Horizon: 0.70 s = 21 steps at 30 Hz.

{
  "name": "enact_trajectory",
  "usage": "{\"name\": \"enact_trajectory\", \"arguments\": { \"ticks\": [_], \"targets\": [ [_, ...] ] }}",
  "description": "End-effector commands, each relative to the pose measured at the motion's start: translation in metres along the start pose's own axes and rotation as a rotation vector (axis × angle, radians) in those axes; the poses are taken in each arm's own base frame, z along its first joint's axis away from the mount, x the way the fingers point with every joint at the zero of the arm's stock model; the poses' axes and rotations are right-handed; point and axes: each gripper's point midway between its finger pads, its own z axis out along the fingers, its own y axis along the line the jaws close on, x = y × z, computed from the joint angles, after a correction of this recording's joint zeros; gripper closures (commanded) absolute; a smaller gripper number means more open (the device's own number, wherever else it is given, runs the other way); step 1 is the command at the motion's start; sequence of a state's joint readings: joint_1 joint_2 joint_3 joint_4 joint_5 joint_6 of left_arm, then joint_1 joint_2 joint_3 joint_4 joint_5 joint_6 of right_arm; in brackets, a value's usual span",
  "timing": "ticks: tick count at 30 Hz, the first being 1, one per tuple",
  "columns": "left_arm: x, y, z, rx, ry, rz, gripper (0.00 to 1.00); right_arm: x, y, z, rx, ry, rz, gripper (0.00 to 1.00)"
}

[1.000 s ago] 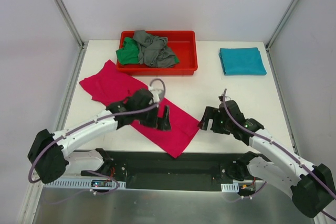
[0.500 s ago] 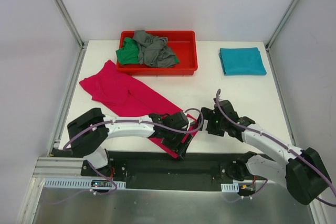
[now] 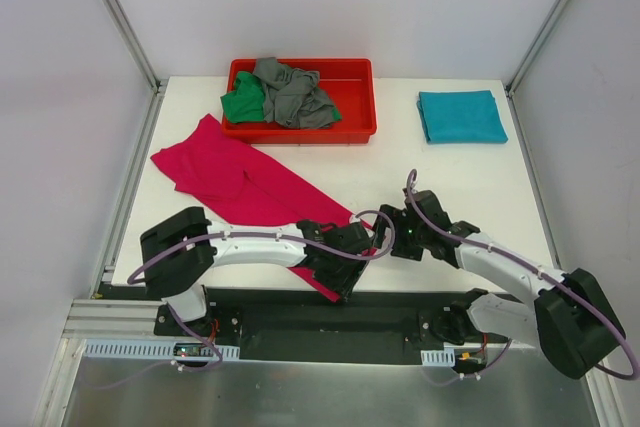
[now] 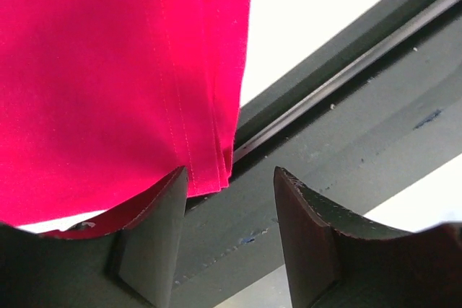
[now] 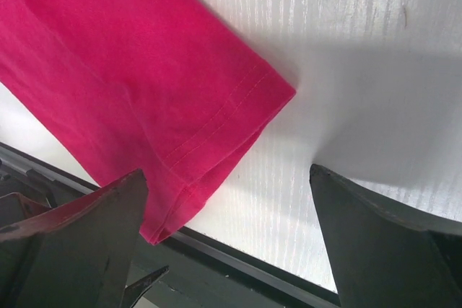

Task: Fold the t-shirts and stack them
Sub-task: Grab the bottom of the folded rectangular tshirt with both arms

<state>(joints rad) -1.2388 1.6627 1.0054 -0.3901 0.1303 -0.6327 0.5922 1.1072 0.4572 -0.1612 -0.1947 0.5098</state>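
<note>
The magenta-pink t-shirt (image 3: 245,182), folded into a long strip, lies diagonally on the table (image 3: 470,182) with its hem at the near edge. The left gripper (image 4: 229,174) straddles one hem corner, jaws apart and unclamped. The right gripper (image 5: 227,171) gapes beside the other. Likely next: pinch both corners and fold lengthwise. No writing is legible.
</note>
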Motion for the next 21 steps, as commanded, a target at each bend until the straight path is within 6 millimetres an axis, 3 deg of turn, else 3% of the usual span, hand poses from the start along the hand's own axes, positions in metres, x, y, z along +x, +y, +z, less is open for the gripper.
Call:
{"name": "enact_trajectory", "arguments": {
  "ticks": [1, 10, 15, 18, 21],
  "targets": [
    [-0.005, 0.01, 0.006, -0.112, 0.004, 0.005, 0.5, -0.003, 0.009, 0.003, -0.046, -0.003, 0.011, 0.02],
    [-0.01, 0.011, 0.018, -0.15, 0.021, 0.011, 0.64, -0.001, 0.012, 0.007, -0.06, 0.013, 0.04, 0.01],
    [-0.013, 0.02, 0.019, -0.201, 0.005, 0.002, 0.82, 0.0, 0.014, 0.011, -0.063, 0.03, 0.044, 0.05],
    [-0.016, 0.025, 0.016, -0.233, -0.01, -0.001, 1.0, 0.001, 0.015, 0.015, -0.068, 0.043, 0.049, 0.07],
    [-0.018, 0.026, 0.013, -0.239, -0.02, 0.001, 1.0, 0.002, 0.013, 0.02, -0.057, 0.056, 0.046, 0.12]
  ]
}}
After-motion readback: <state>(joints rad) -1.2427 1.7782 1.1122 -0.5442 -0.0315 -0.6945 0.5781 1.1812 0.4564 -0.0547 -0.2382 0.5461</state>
